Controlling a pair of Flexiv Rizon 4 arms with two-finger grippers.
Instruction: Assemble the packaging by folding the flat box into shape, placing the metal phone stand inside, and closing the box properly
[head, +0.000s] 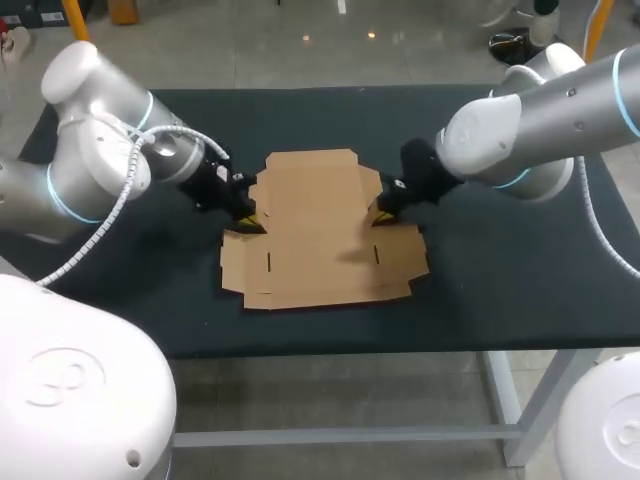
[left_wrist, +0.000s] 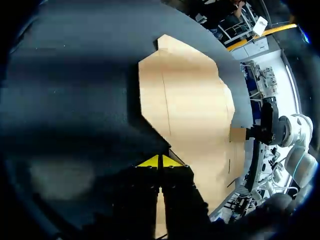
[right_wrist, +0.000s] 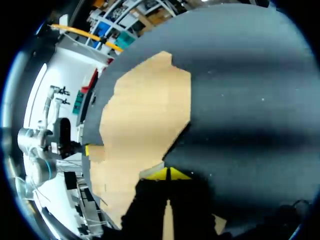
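The flat brown cardboard box (head: 320, 230) lies unfolded in the middle of the black table. My left gripper (head: 248, 213) is shut, its yellow tips at the notch in the box's left edge. My right gripper (head: 381, 212) is shut at the matching notch on the right edge, where a small flap looks slightly raised. In the left wrist view the closed tips (left_wrist: 160, 161) meet the cardboard (left_wrist: 190, 100) at its near edge. The right wrist view has the same: shut tips (right_wrist: 167, 173) at the sheet's (right_wrist: 145, 115) edge. I cannot tell whether either pinches a flap.
The black tabletop (head: 500, 280) is bare around the box on all sides. Each arm shows across the sheet in the other's wrist view: my right arm (left_wrist: 272, 127) and my left arm (right_wrist: 60, 140).
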